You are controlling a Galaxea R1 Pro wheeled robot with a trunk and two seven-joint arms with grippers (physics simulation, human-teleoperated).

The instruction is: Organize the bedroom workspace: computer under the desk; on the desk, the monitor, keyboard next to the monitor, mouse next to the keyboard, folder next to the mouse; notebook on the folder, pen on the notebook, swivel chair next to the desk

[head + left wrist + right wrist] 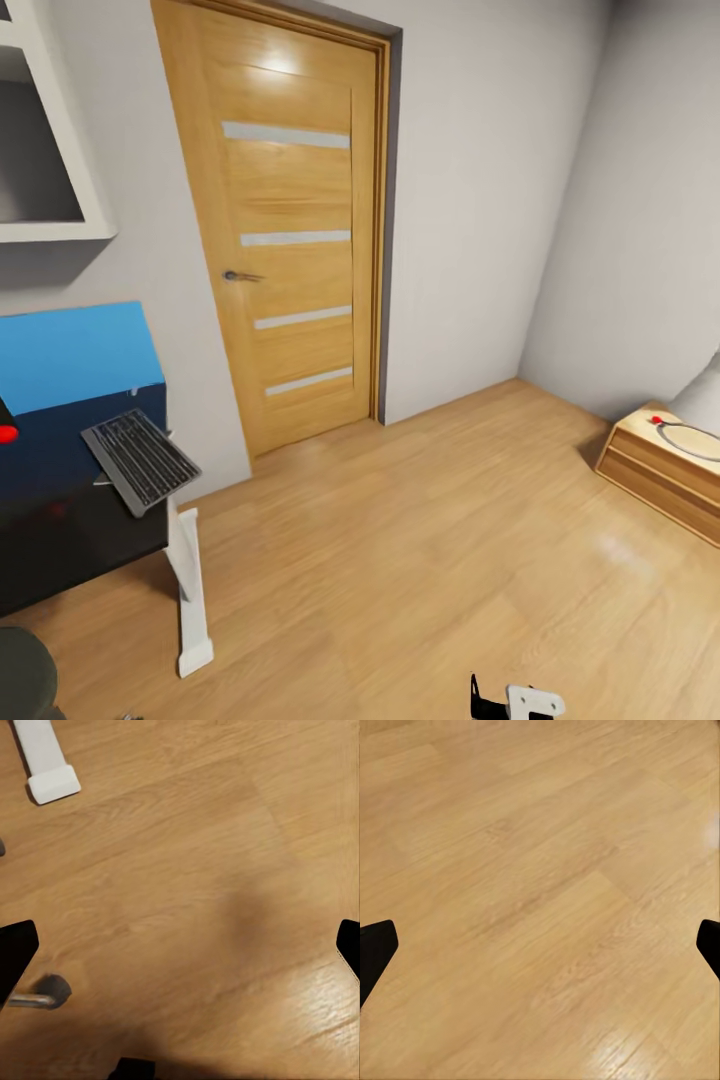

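head view: keyboard (141, 461) lies askew at the desk (70, 530) end edge, overhanging; blue panel (75, 352) behind it by the wall. left wrist view adds white desk leg foot (46, 766) and a castor (51, 990). left gripper (180, 945) and right gripper (540, 945) jaws wide apart, empty, over the wood floor (547, 870).

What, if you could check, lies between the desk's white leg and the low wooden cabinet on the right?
In the head view, bare wooden floor runs between the desk's white leg and the wooden cabinet; nothing stands on that stretch.
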